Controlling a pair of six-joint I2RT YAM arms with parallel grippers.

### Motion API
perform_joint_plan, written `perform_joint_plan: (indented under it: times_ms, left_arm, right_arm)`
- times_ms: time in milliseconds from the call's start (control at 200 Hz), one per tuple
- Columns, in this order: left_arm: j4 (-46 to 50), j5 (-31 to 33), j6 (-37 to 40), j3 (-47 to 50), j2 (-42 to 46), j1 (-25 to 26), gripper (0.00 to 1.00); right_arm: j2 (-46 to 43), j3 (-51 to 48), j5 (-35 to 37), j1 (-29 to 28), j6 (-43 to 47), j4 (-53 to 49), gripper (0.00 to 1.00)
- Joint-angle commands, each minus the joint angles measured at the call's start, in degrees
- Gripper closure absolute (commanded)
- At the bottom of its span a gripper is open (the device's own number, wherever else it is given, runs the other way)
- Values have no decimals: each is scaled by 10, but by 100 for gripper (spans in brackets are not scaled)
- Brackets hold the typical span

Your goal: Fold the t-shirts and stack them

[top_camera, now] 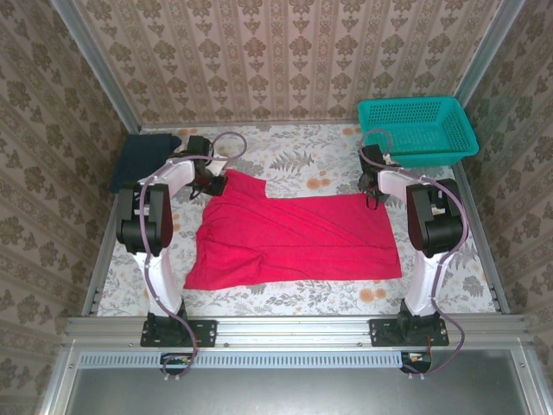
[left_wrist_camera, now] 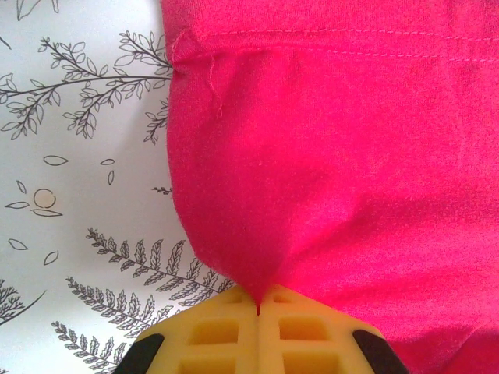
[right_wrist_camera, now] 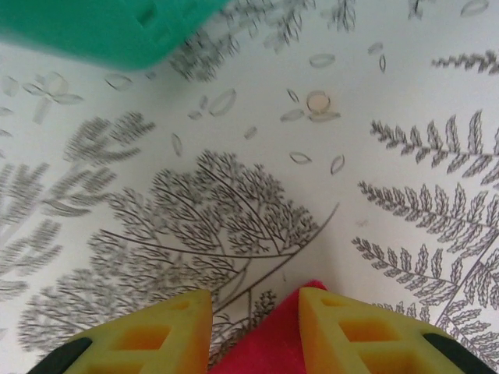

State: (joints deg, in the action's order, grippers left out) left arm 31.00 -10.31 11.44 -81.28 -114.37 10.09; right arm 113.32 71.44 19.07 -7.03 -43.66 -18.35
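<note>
A bright red t-shirt (top_camera: 294, 238) lies spread, partly folded, on the floral table cloth. At its far left corner my left gripper (top_camera: 210, 183) is shut on the red cloth (left_wrist_camera: 327, 156), which is pinched between the yellow fingers (left_wrist_camera: 226, 335) of the left gripper (left_wrist_camera: 258, 296). My right gripper (top_camera: 374, 197) is at the shirt's far right corner. In the right wrist view the right gripper (right_wrist_camera: 253, 300) stands open, and the corner of the red t-shirt (right_wrist_camera: 269, 343) lies between its jaws, against the right finger (right_wrist_camera: 343, 327). A folded dark navy t-shirt (top_camera: 143, 160) lies at the far left.
A teal plastic mesh basket (top_camera: 417, 128) stands at the far right corner, and its edge (right_wrist_camera: 101, 31) is just beyond the right gripper. Patterned walls close in the table on three sides. Bare floral table (top_camera: 302, 160) lies beyond the shirt.
</note>
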Motion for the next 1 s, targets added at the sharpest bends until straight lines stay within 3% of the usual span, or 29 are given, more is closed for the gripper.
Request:
perform_joint_plan:
  times_ms: [0,420,525,690,995]
  left_arm:
    - [4,-5,10,0,0,-3,100]
    - [3,-1,9,2,3,-5,100]
    - [3,0,9,4,6,-5,100]
    - [2,-1,9,3,7,-5,100]
    - [2,-1,7,3,16,-6,100]
  right_arm:
    - [10,13,-2,-4,-10,-38,64]
    - [15,28,-22,-4,-10,-98,65]
    - [17,31,-30,-9,-13,-121,75]
    - [8,19,-24,-9,-18,-135,100]
    - [-81,-5,-3,-8,4,-60,100]
